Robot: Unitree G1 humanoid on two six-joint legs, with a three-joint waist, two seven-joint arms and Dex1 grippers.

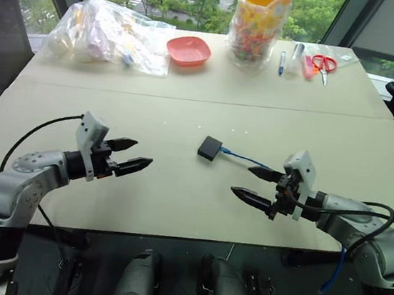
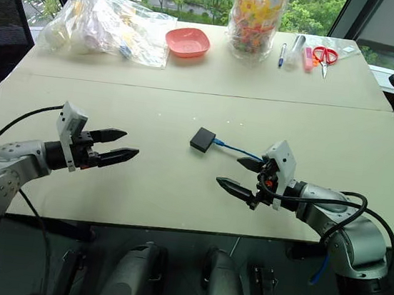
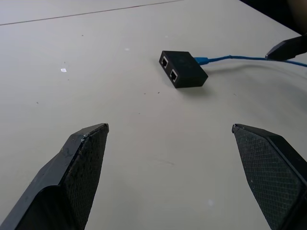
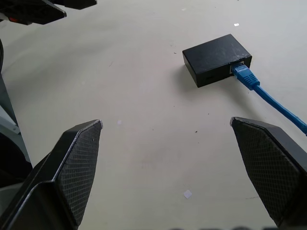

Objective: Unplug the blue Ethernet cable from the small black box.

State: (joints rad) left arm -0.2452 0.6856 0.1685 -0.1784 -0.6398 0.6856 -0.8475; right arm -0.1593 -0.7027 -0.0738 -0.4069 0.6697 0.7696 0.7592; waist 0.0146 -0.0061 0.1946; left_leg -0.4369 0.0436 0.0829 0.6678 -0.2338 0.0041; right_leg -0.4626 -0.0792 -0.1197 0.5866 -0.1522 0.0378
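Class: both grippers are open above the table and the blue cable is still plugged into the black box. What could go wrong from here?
1. The box lies loose on the table; pulling the cable alone would likely drag the box along instead of unplugging it.
2. The cable runs under the right gripper, so a descending arm could snag it.
3. The plug is small beside the wide fingers; a grasp may slip.

Pink bowl (image 1: pixel 188 50), red-handled scissors (image 1: pixel 324 64), plastic bags (image 1: pixel 107 33) along the table's (image 1: pixel 176 202) far edge
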